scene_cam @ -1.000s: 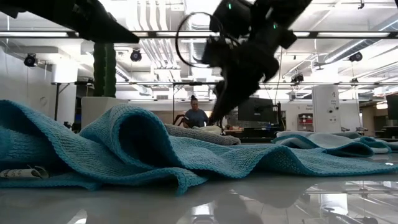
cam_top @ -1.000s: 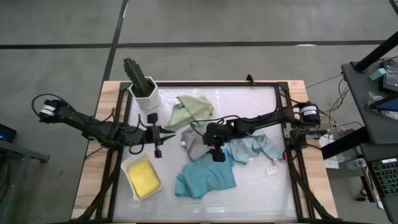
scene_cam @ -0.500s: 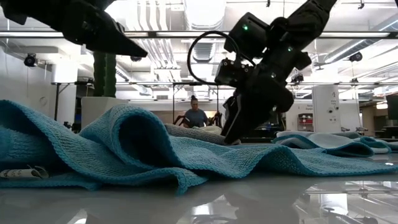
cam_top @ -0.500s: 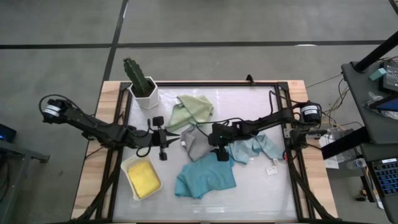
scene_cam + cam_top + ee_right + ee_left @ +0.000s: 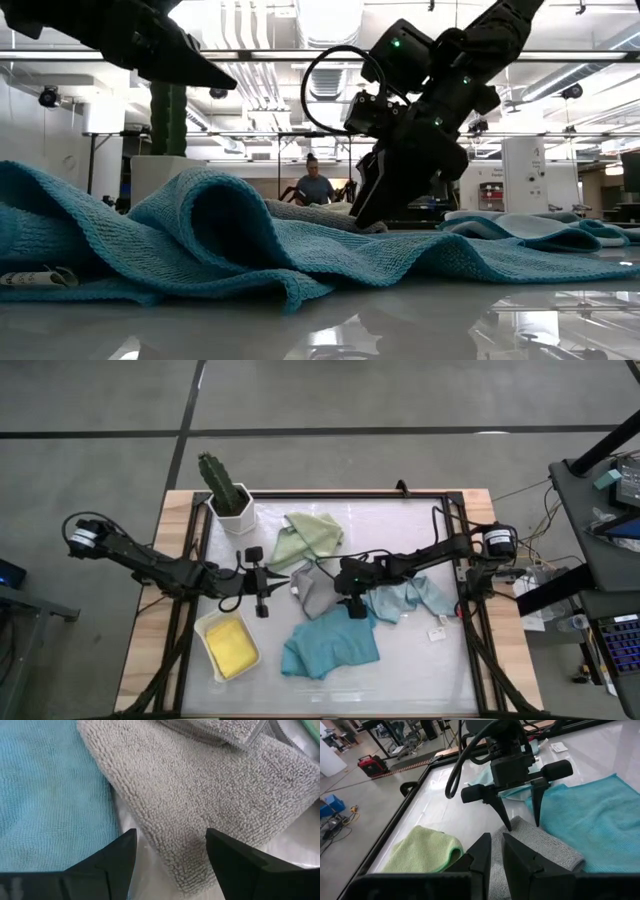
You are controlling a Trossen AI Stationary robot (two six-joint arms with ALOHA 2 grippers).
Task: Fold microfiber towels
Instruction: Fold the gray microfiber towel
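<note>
Your table is a white sheet inside a dark frame on a wooden base, and both arms reach in toward its middle. The biggest cloth near your right gripper is the teal towel, spread rumpled just on the near side of that gripper; in the low view it fills the foreground. The pale blue towel lies crumpled under the right arm, back along it from the gripper. The sage green towel sits loosely bunched beyond both grippers, toward the far edge. The grey towel lies directly under your right gripper, between the two grippers; in the right wrist view its corner sits right between the spread fingers. That gripper stands partly open, tips down at the grey cloth and holding nothing. Your left gripper points at the grey towel's edge from the other side, its fingers nearly closed, a thin gap between them and nothing in it. The yellow towel rests folded in a white tray, back beside the left arm. A cactus in a white pot stands at the far corner on the left arm's side.
</note>
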